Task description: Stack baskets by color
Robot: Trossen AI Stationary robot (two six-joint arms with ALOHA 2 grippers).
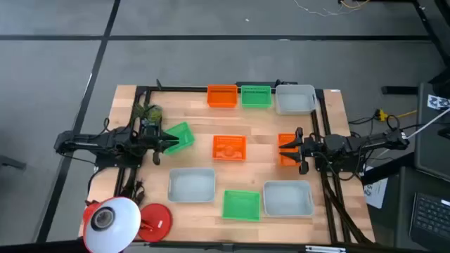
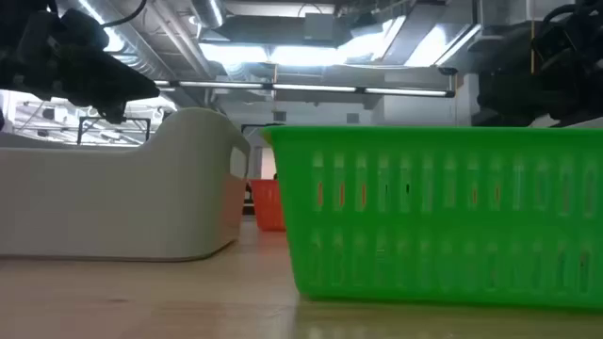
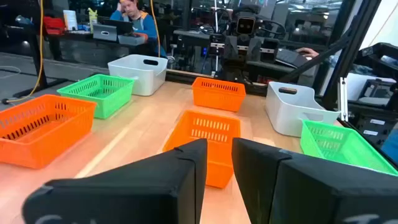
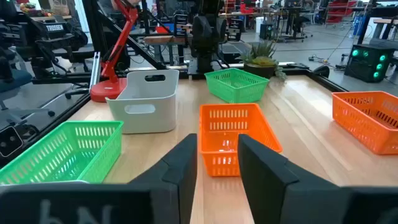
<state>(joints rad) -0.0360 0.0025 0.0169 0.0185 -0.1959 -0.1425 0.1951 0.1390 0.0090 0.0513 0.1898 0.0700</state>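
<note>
Right up close in the low view sits one green basket (image 2: 443, 217), with a grey-white basket (image 2: 122, 188) beside it. From above I count nine baskets on the wooden table (image 1: 126, 105): three orange ones (image 1: 229, 147), three green ones (image 1: 241, 204) and three grey-white ones (image 1: 191, 185), none stacked, with one of each color in a row along the far edge. Left gripper (image 1: 169, 139) hangs over a green basket (image 1: 179, 135) and right gripper (image 1: 285, 149) over an orange basket (image 1: 283, 140), both with fingers apart and holding nothing, and a red-and-white lamp (image 1: 119, 218) stands at the near left corner.
</note>
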